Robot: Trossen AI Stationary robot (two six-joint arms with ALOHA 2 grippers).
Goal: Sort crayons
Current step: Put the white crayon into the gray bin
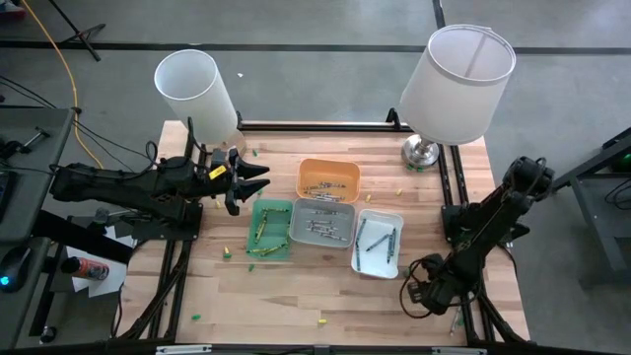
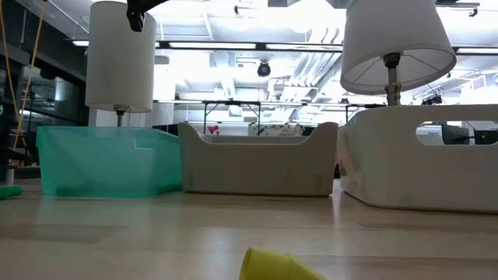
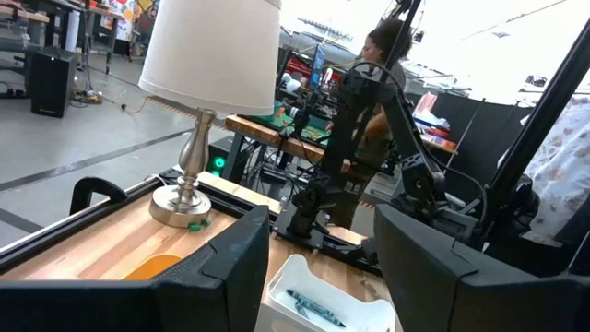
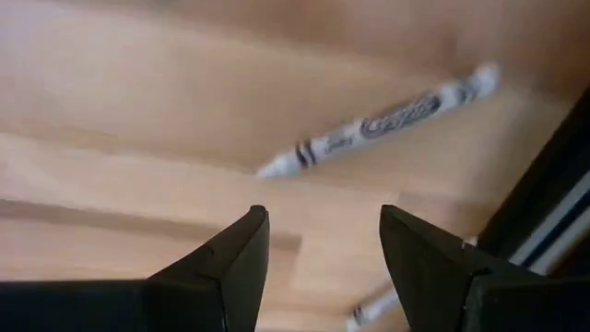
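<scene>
The right gripper [image 4: 318, 263] hovers empty with jaws spread over a white crayon [image 4: 378, 120], seemingly lined up to grasp it, while the open left gripper [image 1: 246, 183] waits above the green tray [image 1: 269, 229].

Your crayons [image 1: 325, 226] lie flat, sorted by colour in the four trays. A few green and yellow strays [image 1: 226, 255] rest on the table, plus two white ones [image 4: 383, 122].

We see a green tray [image 1: 269, 229], an orange tray [image 1: 329, 178], a grey tray [image 1: 321, 223], a white tray [image 1: 379, 243], two white lampshades [image 1: 456, 68] and a white, black-lettered crayon [image 4: 383, 121].
</scene>
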